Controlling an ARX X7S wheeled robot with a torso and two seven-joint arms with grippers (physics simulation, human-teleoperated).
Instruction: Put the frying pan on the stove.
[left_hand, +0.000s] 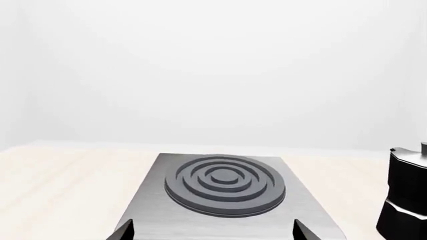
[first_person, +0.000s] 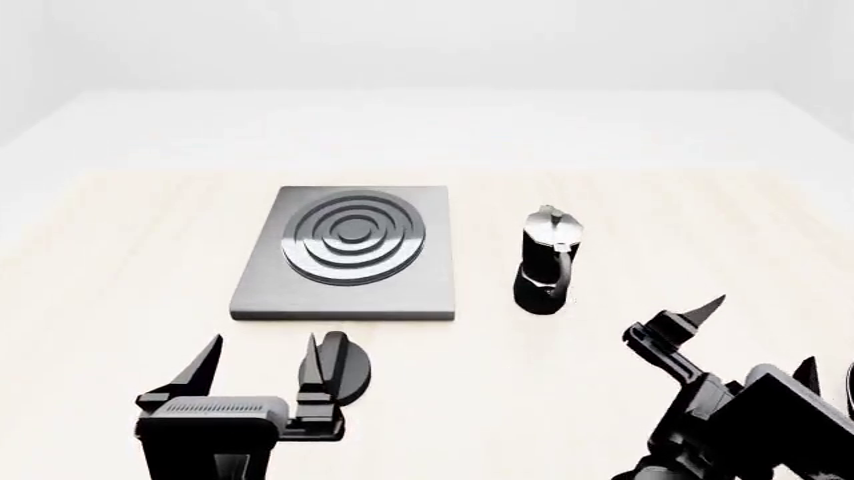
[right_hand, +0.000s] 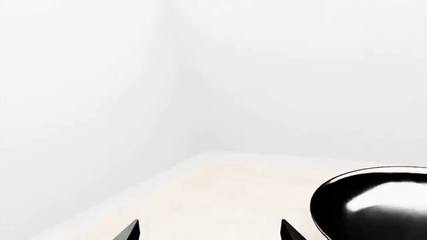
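The stove (first_person: 347, 255) is a flat grey square plate with dark concentric rings, lying left of centre on the pale wooden table. My left gripper (first_person: 260, 365) hovers open just in front of it; in the left wrist view the stove (left_hand: 223, 182) fills the space ahead of the open left gripper (left_hand: 213, 231). The frying pan (right_hand: 380, 205), glossy black and round, shows mainly in the right wrist view, off to one side of my open right gripper (right_hand: 210, 230), with its handle out of frame. In the head view the right gripper (first_person: 761, 335) is at the lower right, holding nothing.
A black-and-silver moka pot (first_person: 547, 260) stands upright just right of the stove, also visible as the moka pot (left_hand: 407, 195) in the left wrist view. A small round black knob (first_person: 350, 368) lies beside my left gripper's fingers. The table (first_person: 641, 200) extends pale and flat to a white wall.
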